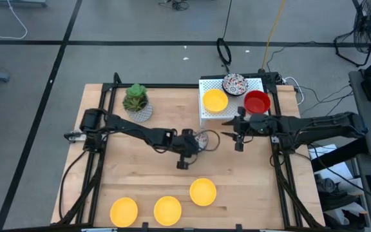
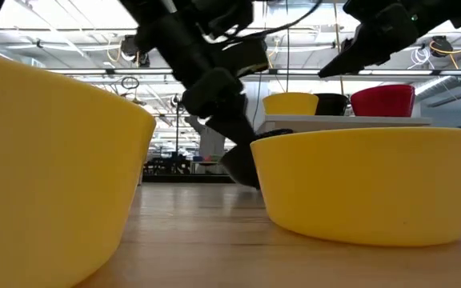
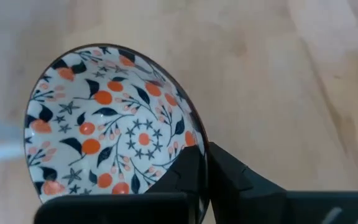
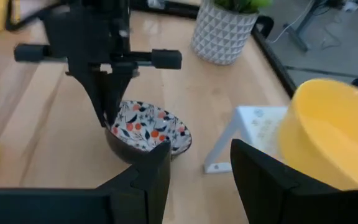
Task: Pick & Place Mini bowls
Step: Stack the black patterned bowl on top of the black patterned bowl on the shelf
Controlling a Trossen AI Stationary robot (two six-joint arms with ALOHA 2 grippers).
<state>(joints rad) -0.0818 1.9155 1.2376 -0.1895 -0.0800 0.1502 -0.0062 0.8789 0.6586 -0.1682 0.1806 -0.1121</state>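
my left end effector [image 4: 107,118] is clamped on the rim of the white round bowl with red-and-dark floral pattern [image 3: 107,134], mid wooden tabletop [image 1: 140,174]. my right end effector [image 4: 199,163], fingers apart and empty, hovers just beside that bowl.

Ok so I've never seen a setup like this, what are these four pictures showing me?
It is a two-armed robot at a wooden table. One picture looks down from above, one sits at table height, and two come from cameras on the wrists. The left end effector pinches the rim of a patterned bowl mid-table. The right end effector waits open beside it. Three yellow bowls lie along the near edge. On a white tray sit another yellow bowl, a red bowl and a second patterned bowl. A potted plant stands at the back.
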